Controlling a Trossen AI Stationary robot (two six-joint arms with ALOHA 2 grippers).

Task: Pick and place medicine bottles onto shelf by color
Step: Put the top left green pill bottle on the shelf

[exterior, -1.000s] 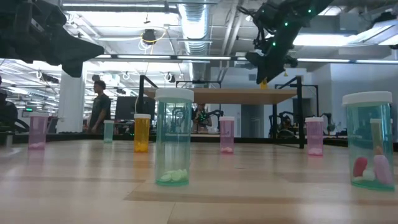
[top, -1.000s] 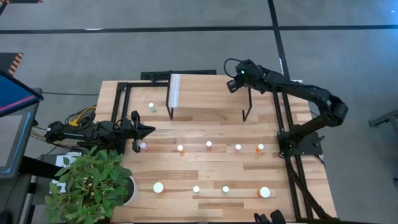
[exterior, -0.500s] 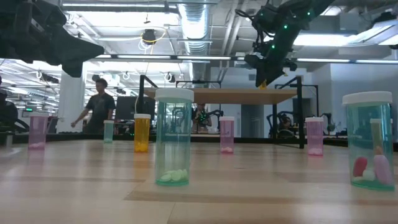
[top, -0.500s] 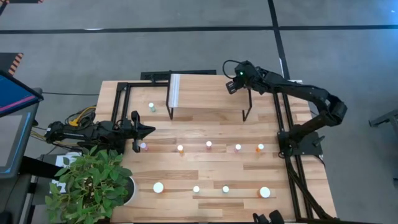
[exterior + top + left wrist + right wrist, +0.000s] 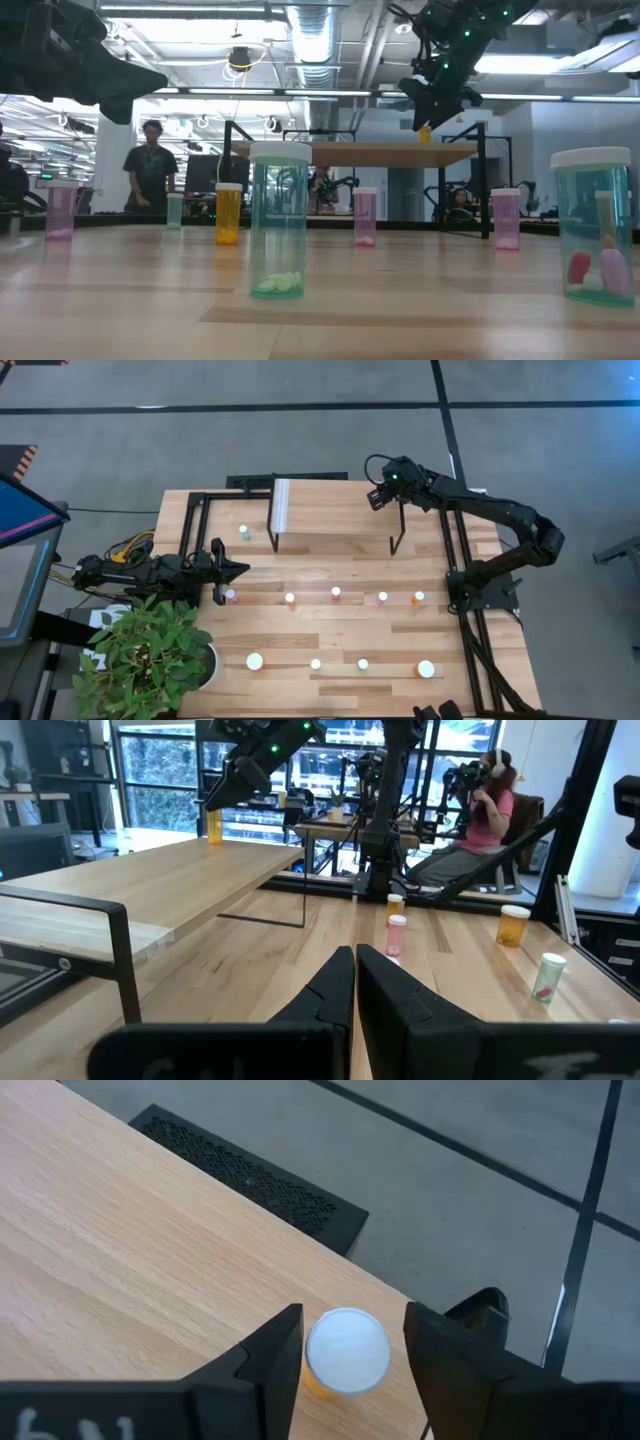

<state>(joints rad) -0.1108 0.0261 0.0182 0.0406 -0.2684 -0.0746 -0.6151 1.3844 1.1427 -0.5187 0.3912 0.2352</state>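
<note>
My right gripper (image 5: 352,1312) hovers over the far right corner of the light-wood shelf (image 5: 330,510), fingers pointing down and open. Between them, with a small gap on each side, a small orange bottle (image 5: 347,1351) with a white cap stands upright on the shelf (image 5: 120,1260); the low view shows this orange bottle (image 5: 424,133) just below the gripper (image 5: 430,105). My left gripper (image 5: 243,568) waits shut near the table's left edge, beside a pink bottle (image 5: 231,596). Several other bottles stand on the tabletop.
A middle row of small bottles stands on the table: orange (image 5: 290,599), pink (image 5: 336,593), pink (image 5: 383,597), orange (image 5: 418,598). A green one (image 5: 244,532) stands left of the shelf. Larger bottles (image 5: 255,661) (image 5: 426,669) stand near the front edge. A potted plant (image 5: 150,650) fills the near left corner.
My right gripper has risen a little above the orange bottle and shifted slightly toward the table's right edge; the bottle has stayed standing on the shelf. A person has walked in the room behind.
</note>
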